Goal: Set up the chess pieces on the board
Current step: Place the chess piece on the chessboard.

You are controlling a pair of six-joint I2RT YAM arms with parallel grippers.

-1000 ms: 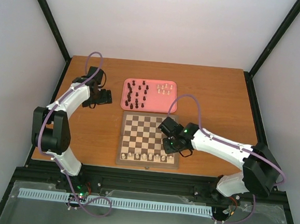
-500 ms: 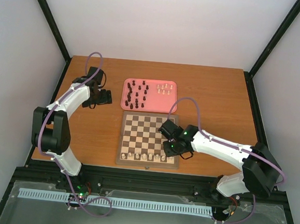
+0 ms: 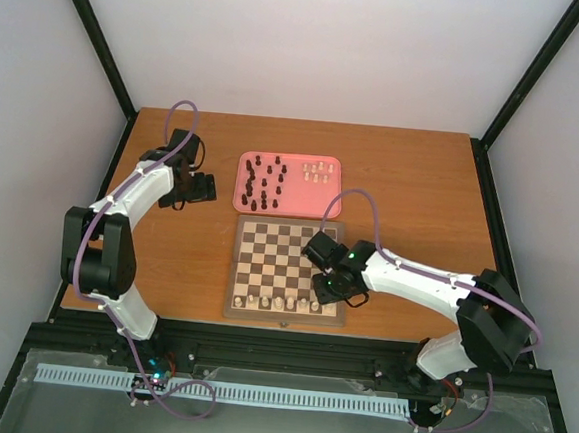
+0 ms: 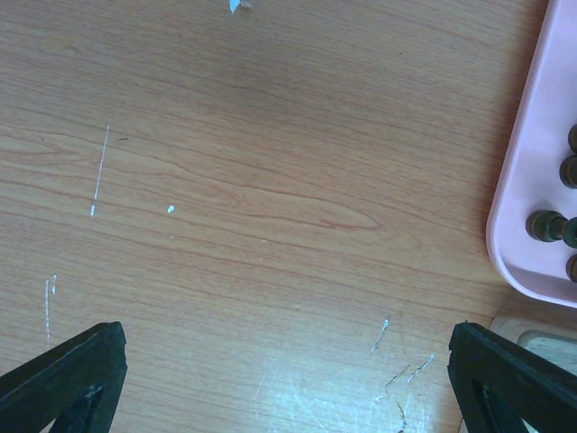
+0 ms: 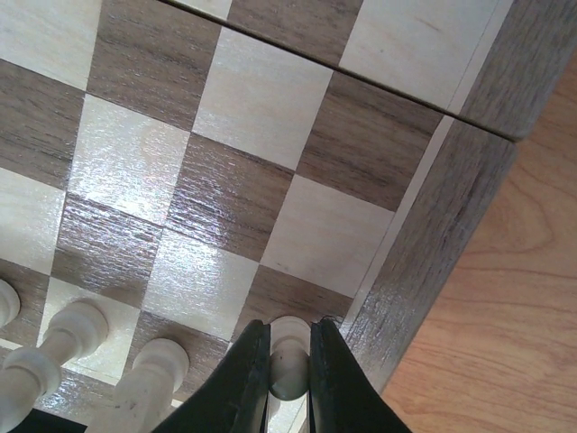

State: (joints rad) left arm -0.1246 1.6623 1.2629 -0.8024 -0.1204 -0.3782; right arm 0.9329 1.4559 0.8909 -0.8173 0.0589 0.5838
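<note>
The board [image 3: 267, 245] lies mid-table with a row of cream chess pieces [image 3: 278, 302] along its near edge. My right gripper [image 3: 324, 289] hangs over the board's near right corner. In the right wrist view that gripper [image 5: 290, 347] is shut on a cream piece [image 5: 290, 365] above the squares by the board's border [image 5: 424, 262], next to other cream pieces [image 5: 149, 379]. My left gripper [image 3: 203, 188] is open over bare table, left of the pink tray. Its fingers [image 4: 63, 379] are spread wide with nothing between them.
A pink tray [image 3: 240, 188] behind the board holds several dark pieces [image 3: 262, 179] and a few cream ones [image 3: 319, 171]. Its rim [image 4: 527, 180] and dark pieces [image 4: 548, 225] show at the right of the left wrist view. The table [image 3: 422, 187] is wooden.
My right arm has moved slightly down over the board's near right corner, still shut on the cream piece. The left arm has not moved.
</note>
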